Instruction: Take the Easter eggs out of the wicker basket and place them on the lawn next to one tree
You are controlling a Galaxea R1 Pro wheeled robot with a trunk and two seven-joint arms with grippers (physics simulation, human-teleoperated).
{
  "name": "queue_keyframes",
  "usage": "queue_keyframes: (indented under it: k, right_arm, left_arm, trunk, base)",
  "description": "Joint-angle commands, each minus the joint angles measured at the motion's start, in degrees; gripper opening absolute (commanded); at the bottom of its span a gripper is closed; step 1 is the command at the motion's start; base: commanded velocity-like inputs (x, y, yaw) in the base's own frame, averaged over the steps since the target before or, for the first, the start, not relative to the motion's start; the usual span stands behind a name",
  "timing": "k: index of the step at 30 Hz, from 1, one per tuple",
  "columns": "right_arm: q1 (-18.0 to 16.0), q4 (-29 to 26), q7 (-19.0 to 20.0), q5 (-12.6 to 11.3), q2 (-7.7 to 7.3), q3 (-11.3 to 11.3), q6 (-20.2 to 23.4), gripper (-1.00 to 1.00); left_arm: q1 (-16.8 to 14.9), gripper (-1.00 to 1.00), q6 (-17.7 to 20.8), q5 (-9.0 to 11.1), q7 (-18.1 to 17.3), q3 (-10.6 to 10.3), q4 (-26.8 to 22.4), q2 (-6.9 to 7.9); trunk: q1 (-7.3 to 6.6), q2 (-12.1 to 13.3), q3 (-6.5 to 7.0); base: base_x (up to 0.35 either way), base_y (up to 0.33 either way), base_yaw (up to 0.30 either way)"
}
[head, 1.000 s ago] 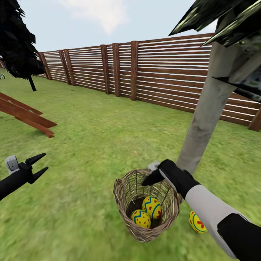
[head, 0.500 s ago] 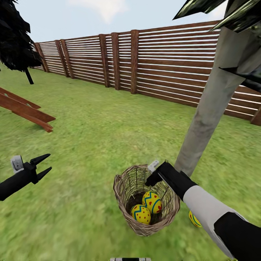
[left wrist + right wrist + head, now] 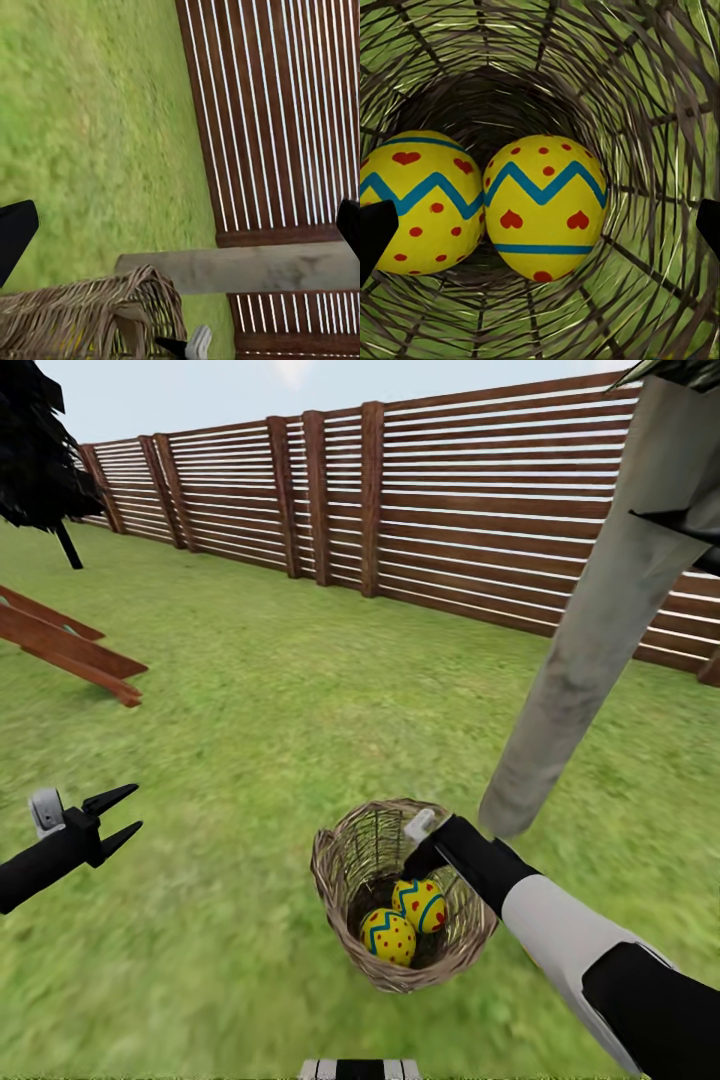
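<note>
Broad flat bright green lawn (image 3: 270, 700) under everything, brown slatted wooden fence (image 3: 450, 510) along its far edge. Thick straight pale grey tree trunk (image 3: 590, 640) rises just beyond and to the right of the right gripper (image 3: 420, 852); its base sits close behind the basket. Thin black-trunked dark tree (image 3: 40, 460) stands far ahead of the left gripper (image 3: 118, 818); reddish-brown wooden planks (image 3: 65, 650) lie on the grass ahead of it, nearer.

Small brown see-through woven wicker basket (image 3: 400, 890) stands upright on the lawn. Right gripper is at its far rim, pointing down into the opening. Two yellow Easter eggs with blue zigzag bands and red marks lie at the bottom, right below that gripper, touching: one (image 3: 545, 206) centred between the fingertips, the other (image 3: 416, 202) beside it.

Right gripper: fingertips wide apart at the wrist view edges, holding nothing. Left gripper: well off to the left of the basket, above the grass, jaws parted, empty.
</note>
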Motion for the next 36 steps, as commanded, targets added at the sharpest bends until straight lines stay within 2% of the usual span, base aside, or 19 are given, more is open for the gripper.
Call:
queue_keyframes:
  k: [1,7,10,18,27,33,36]
  right_arm:
    - [-0.03,-0.01,0.55,1.97,0.01,0.06,-0.37,1.00]
    - [-0.04,-0.25,1.14,2.97,-0.20,0.00,-0.76,1.00]
    - [-0.03,-0.34,3.43,3.10,-0.28,0.11,-0.78,1.00]
    - [-0.05,-0.41,5.06,3.26,-0.34,0.29,-0.71,1.00]
    - [-0.05,-0.59,5.24,3.29,-0.45,0.13,-0.71,1.00]
    - [-0.03,-0.80,7.56,3.18,-0.43,-0.27,-0.79,1.00]
    - [-0.04,-0.81,7.83,2.95,-0.43,-0.36,-0.80,1.00]
  left_arm:
    - [-0.05,1.00,0.26,-0.47,-0.51,0.08,0.03,-0.01]
    - [-0.05,1.00,0.26,-0.47,-0.51,0.08,-0.02,-0.01]
    - [-0.05,1.00,0.19,-0.47,-0.51,0.08,-0.37,0.00]
    - [-0.05,1.00,0.15,-0.47,-0.51,0.08,-0.41,-0.04]
    - [-0.05,1.00,0.17,-0.47,-0.51,0.08,-0.06,-0.17]
    - [-0.05,1.00,0.17,-0.41,-0.51,0.08,-0.14,-0.25]
    - [-0.05,1.00,0.17,-0.45,-0.51,0.08,-0.16,-0.26]
  trunk:
    - [0.01,-0.04,-0.27]
    - [0.04,-0.05,-0.50]
    - [0.04,-0.05,-0.50]
    - [0.04,-0.05,-0.50]
    - [0.04,-0.05,-0.50]
    - [0.04,-0.05,-0.50]
    - [0.11,-0.09,-1.16]
  base:
    - [0.000,0.000,0.000]
    - [0.000,0.000,0.000]
    - [0.002,-0.020,0.000]
    - [0.063,-0.188,0.000]
    - [0.005,-0.012,0.000]
    - [0.000,0.000,0.000]
    - [0.000,0.000,0.000]
